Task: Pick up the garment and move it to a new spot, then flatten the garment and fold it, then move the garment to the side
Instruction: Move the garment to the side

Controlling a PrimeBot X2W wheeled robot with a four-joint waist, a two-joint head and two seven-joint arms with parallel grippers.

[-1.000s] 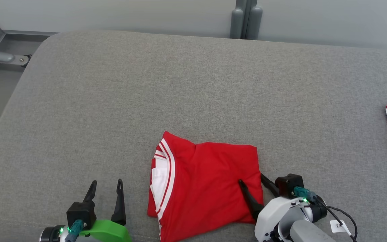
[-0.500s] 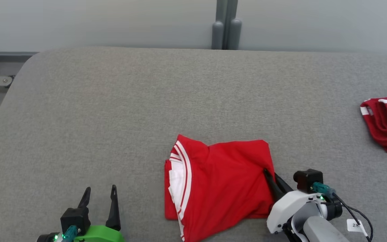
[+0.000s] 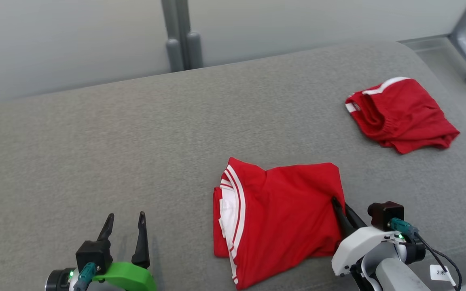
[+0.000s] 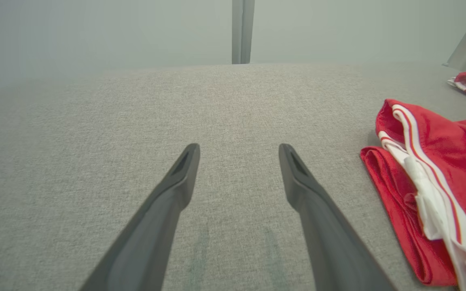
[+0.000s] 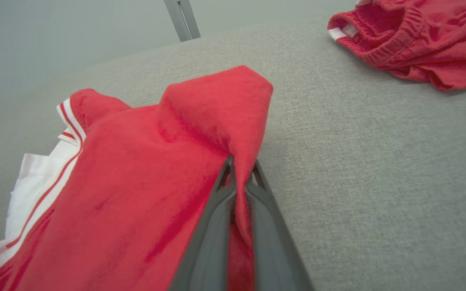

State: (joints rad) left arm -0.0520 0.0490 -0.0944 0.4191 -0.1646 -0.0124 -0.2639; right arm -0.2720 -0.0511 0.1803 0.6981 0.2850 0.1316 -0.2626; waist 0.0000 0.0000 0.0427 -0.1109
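The garment point(image 3: 281, 214) is a folded red shirt with white trim, lying on the grey cushion at the front centre. My right gripper point(image 3: 340, 205) is shut on the garment's right edge, and the right wrist view shows a fold of the red cloth point(image 5: 200, 161) pinched between the right gripper point(image 5: 240, 163). My left gripper point(image 3: 124, 218) is open over bare cushion, well left of the garment. In the left wrist view the left gripper point(image 4: 239, 151) stands apart with nothing in it, the garment point(image 4: 431, 182) to its right.
A second red garment point(image 3: 399, 115) lies crumpled at the cushion's far right, also in the right wrist view point(image 5: 411, 36). The grey cushion point(image 3: 115, 153) ends at a pale wall with a grey post point(image 3: 180, 36). A wheeled metal leg point(image 3: 465, 42) stands beyond the right corner.
My right gripper has shut on the garment's right edge. The head camera has turned right, bringing the second red garment fully into view. The left gripper stays open.
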